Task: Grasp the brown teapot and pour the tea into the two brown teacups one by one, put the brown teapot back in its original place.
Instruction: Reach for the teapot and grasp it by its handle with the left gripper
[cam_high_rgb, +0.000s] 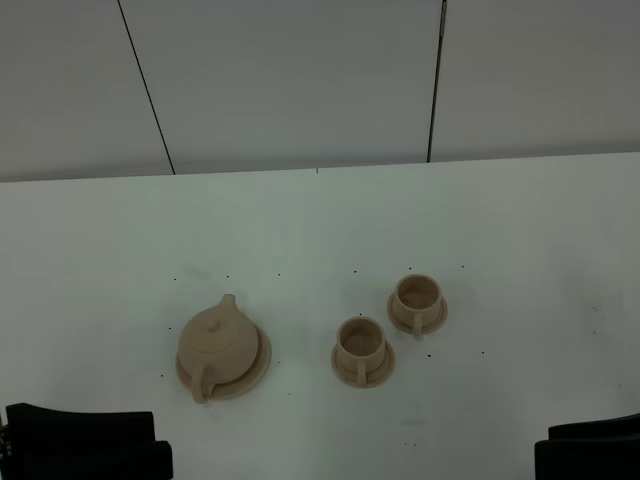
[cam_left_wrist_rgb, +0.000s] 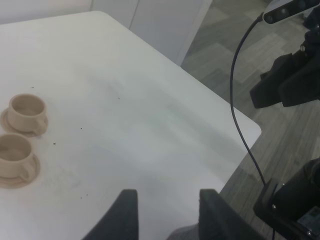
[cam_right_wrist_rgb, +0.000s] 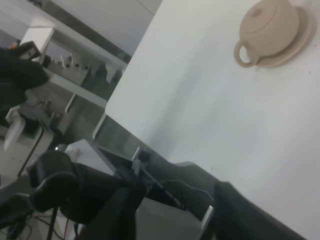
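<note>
Teapot material: the brown teapot (cam_high_rgb: 218, 343) is light tan and matte, round and squat, with a knobbed lid, a short spout and a loop handle.
Teapot place: it stands upright on the saucer disc (cam_high_rgb: 263, 355), a flat round plate of the same tan. The disc is wider than the pot and sits on the left half of the white table (cam_high_rgb: 320, 220).
Teacups: the nearer teacup (cam_high_rgb: 361, 340) and the farther teacup (cam_high_rgb: 416, 295) are small tan cylinders. Each stands on its own small saucer, right of the teapot and well apart from it.
Table surface: smooth and pale, dotted with a few dark specks.
Left gripper: the left gripper (cam_left_wrist_rgb: 167, 212) has dark fingers (cam_left_wrist_rgb: 125, 217) spread apart with only bare table between them.
Right gripper: the right gripper (cam_right_wrist_rgb: 175, 212) has its jaws apart too and holds nothing.
Cut off: in the high view only dark blocks of the left arm (cam_high_rgb: 85, 445) and right arm (cam_high_rgb: 590, 450) show at the lower corners. Both wrist views crop the fingers at the picture edge.
Hard to make out: whether the cups hold anything.
Teapot heading: the spout points away toward the wall (cam_high_rgb: 300, 80) and the handle toward the arms.
Long axis: spout to handle, running front to back and slightly slanted.
Cup handles: both face the front edge.
</note>
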